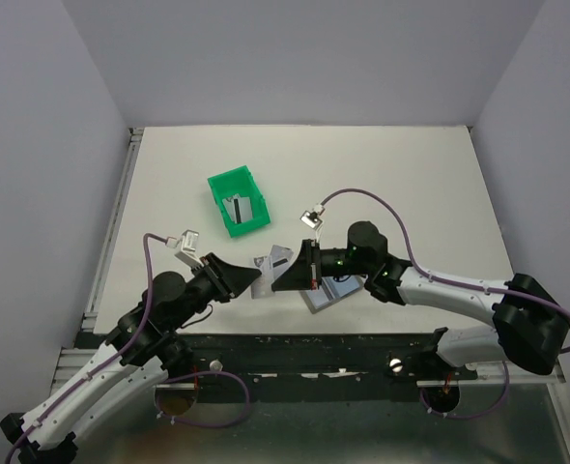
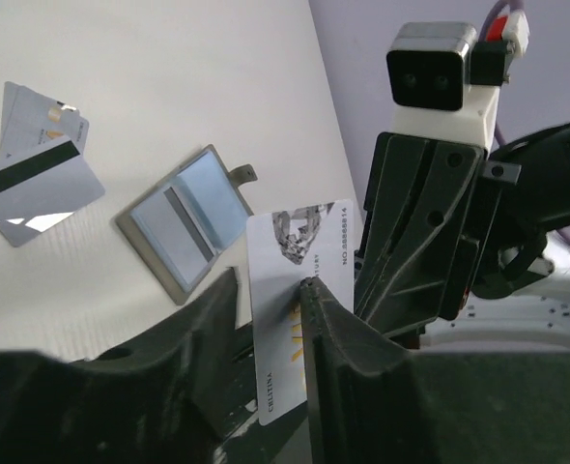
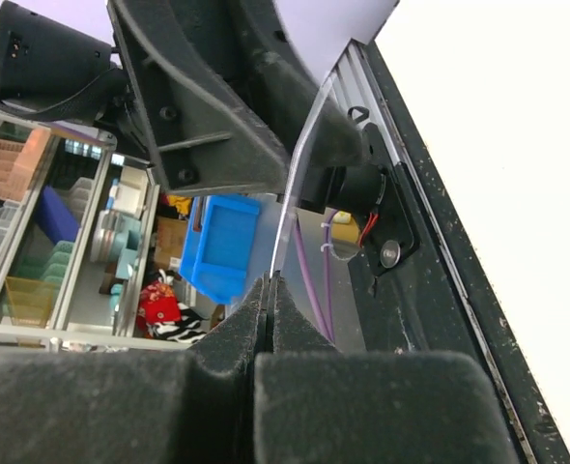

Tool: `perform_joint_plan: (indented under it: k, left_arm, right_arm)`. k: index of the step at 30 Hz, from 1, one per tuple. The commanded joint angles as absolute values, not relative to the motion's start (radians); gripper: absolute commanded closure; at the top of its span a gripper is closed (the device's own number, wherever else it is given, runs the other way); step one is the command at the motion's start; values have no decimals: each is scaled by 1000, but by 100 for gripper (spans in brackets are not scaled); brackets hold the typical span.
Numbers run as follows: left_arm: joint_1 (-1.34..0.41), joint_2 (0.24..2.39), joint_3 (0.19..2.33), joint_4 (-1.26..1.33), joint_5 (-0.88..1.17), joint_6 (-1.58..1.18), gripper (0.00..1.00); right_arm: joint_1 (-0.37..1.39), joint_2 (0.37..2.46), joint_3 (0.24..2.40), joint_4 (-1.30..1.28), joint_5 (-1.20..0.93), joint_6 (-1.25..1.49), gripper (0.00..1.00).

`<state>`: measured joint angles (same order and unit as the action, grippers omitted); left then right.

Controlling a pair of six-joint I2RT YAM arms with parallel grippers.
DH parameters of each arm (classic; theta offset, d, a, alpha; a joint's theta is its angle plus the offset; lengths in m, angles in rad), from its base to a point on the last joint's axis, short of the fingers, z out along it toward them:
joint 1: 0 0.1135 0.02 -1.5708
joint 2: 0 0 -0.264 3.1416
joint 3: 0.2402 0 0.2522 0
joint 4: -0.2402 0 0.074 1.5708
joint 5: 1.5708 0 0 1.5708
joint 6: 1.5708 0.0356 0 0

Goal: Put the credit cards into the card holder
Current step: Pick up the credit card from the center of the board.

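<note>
The right gripper (image 3: 269, 286) is clamped on a card (image 2: 309, 237) edge. The left gripper (image 2: 266, 286) stands half open around it.

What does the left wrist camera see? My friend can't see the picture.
A white card stands between the left fingers, with the black right arm close beside it. Behind, on the table, lie an open wallet with a pale blue inside and a striped card on top of another card.
</note>
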<state>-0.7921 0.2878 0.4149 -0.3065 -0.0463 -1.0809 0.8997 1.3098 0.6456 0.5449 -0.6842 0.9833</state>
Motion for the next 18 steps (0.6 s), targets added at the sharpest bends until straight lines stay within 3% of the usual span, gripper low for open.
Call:
perform_joint_plan:
  k: [1,4,9,11,14,18]
  left_arm:
    - [-792,281,417,-264,-9,-1060,69]
    - [-792,278,414,-241,-2,-1068,85]
    - [-793,276,403,-207,40,-1080,100]
    - [-793,275,403,-204,40,-1081,100]
    - [-793,259,399,-202,37,-1092,100]
    - [-792,245,380,-183,31,-1115,100]
  right_arm:
    - [894,1331,638,641,-747,1015,100]
    - [894,1338,637,638,-739,1017,100]
    - [893,1328,632,621,-721,1006,98]
    - [893,1319,630,606,-710,993,87]
    - [893,1293,626,575,-680,970,64]
    - [893,1276,626,578,-647,954,55]
